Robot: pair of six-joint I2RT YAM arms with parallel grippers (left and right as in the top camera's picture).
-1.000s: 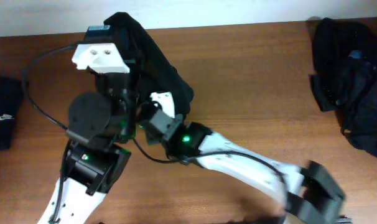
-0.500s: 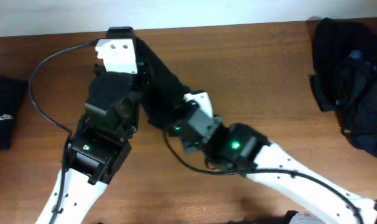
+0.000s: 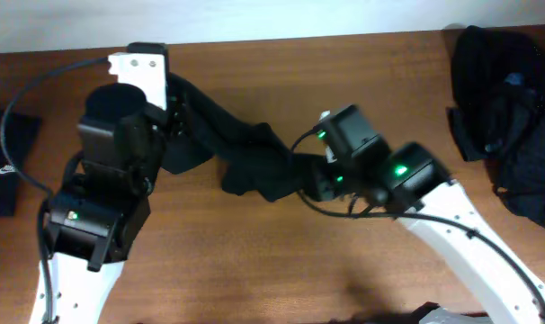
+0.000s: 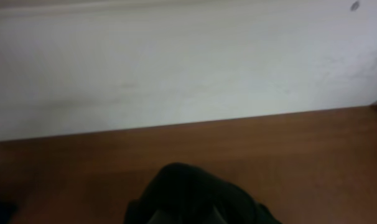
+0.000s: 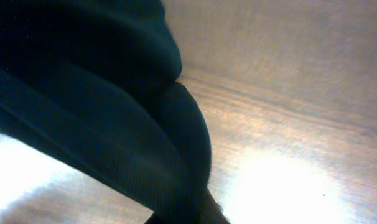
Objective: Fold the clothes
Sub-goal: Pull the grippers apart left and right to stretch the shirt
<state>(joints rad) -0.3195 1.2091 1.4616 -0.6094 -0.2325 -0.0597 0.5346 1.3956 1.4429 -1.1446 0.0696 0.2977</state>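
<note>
Near edge: both arms rise from the bottom of the overhead view and lean in over the brown wooden tabletop (image 3: 389, 81). Right pincer (image 3: 313, 178), mid-table, right of centre; jaws closed on one end of a black garment (image 3: 245, 155); the wrist view shows dark ribbed fabric running down into the grip, the fingers themselves hidden. Green lights lit on the right arm's joints. The garment is not spread flat: it is drawn into a rumpled, rope-like band slanting from the right pincer up and left toward the far side, bunched thickest at its middle, which hangs above the wood. Left pincer (image 3: 172, 101), farther back and left, mostly covered by its own arm from above; jaws closed on the band's other end, a black hump of cloth filling the bottom of its wrist view. A black cable (image 3: 21, 90) loops off the left arm. Well apart from all this: a dark piece with a small white logo (image 3: 3, 166) at the left edge, and a loose heap of dark clothes (image 3: 506, 117) at the far right. Beyond the far edge, a pale wall (image 4: 188, 74).
</note>
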